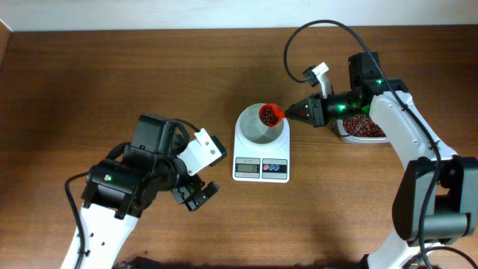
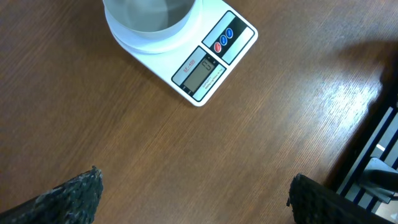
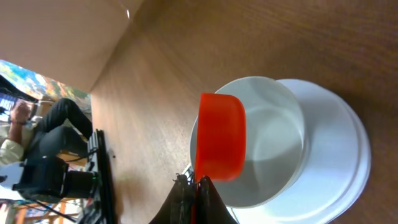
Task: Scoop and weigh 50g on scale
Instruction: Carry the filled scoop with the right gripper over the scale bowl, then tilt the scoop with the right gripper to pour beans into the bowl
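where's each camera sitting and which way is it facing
Overhead: above the table, looking straight down; sees left tool open, right tool holding the orange scoop.
Left wrist: angled down at the scale; own fingertips at the bottom corners.
Right wrist: along its shut fingers at the scoop over the bowl.
Shared: all three show the scale's bowl.

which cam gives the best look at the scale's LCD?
Left wrist: the scale's LCD is large and unobstructed, next to the red and blue buttons. Overhead shows the LCD small, below the bowl. Right wrist shows only the bowl and the orange scoop over it; the LCD is out of frame.
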`<state>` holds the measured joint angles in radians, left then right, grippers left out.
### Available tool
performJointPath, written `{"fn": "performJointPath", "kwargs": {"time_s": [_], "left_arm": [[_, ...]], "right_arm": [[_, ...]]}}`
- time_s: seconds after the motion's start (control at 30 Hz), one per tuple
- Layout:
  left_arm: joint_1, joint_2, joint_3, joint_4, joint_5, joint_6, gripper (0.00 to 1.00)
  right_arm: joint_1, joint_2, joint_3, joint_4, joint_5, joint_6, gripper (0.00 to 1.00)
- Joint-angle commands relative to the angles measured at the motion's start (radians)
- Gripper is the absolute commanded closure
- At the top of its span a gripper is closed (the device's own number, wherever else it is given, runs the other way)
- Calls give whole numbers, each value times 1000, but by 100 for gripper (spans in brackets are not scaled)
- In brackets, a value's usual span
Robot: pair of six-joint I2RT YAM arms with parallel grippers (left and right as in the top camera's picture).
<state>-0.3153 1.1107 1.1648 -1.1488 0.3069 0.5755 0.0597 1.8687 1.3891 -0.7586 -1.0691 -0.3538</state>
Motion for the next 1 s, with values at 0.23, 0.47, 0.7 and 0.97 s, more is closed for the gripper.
{"fn": "performJointPath", "kwargs": {"time_s": [0.23, 0.47, 0.7, 0.97], "left_arm": [[4, -11, 18, -1, 3, -13, 1], [4, -11, 18, -1, 3, -13, 1], [4, -11, 18, -1, 3, -13, 1], [4, -11, 18, -1, 3, -13, 1]], "right_arm": [[35, -15, -4, 29, 76, -35, 96], [37, -17, -5, 38, 23, -35, 96], [58, -15, -5, 71, 77, -35, 96], [65, -16, -4, 37, 154, -35, 96]]}}
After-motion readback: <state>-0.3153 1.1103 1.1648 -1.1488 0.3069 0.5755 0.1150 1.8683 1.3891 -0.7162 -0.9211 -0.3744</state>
